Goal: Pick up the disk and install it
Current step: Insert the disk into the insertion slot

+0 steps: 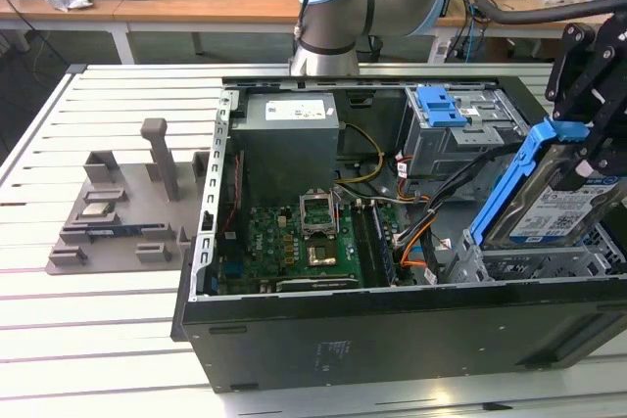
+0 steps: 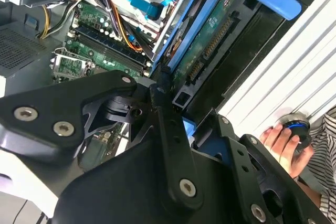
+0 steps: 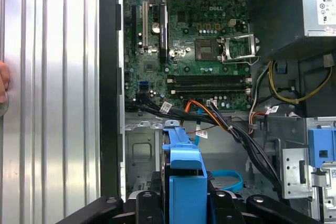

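black gripper (image 1: pixel 588 152) clamped on the disk (image 1: pixel 552 210) at its blue frame, so pick-up = done. disk hangs tilted, label showing, just above grey drive cage (image 1: pixel 534 259) at the exterior view's right end of open pc case (image 1: pixel 392 330). not seated in a bay yet, install still left. green motherboard (image 1: pixel 284 237) lies further in.

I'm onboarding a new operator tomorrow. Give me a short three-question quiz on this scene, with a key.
1. True or false: the disk lies flat in its bay, free of the hand.
2. The disk's plastic frame is: A red, B blue, C green.
3. Fill in: the grey fixture lies outside the computer case, on the exterior view's ____.
Key: 1 false, the hand holds it tilted; 2 B; 3 left.
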Motion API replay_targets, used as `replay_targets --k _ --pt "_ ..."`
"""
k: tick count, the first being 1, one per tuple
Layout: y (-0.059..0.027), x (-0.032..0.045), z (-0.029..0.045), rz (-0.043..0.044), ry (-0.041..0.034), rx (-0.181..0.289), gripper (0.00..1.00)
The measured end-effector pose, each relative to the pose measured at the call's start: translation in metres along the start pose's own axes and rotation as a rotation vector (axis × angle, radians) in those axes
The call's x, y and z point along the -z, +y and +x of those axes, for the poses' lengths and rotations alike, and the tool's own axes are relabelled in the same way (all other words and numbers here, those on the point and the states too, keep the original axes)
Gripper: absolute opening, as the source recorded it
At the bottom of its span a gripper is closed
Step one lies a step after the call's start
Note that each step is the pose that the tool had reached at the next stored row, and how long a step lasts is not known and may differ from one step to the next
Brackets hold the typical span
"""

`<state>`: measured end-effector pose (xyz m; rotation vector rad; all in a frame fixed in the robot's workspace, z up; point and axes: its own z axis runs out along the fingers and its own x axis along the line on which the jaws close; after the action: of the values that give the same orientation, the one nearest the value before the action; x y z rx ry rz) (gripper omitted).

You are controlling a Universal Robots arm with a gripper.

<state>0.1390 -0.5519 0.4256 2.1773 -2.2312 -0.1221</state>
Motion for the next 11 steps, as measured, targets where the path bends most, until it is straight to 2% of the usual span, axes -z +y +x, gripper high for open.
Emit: replay_targets --k 11 --pt "-0.0009 -0.0123 0.0006 -0.0005 -0.0001 0.000 0.37"
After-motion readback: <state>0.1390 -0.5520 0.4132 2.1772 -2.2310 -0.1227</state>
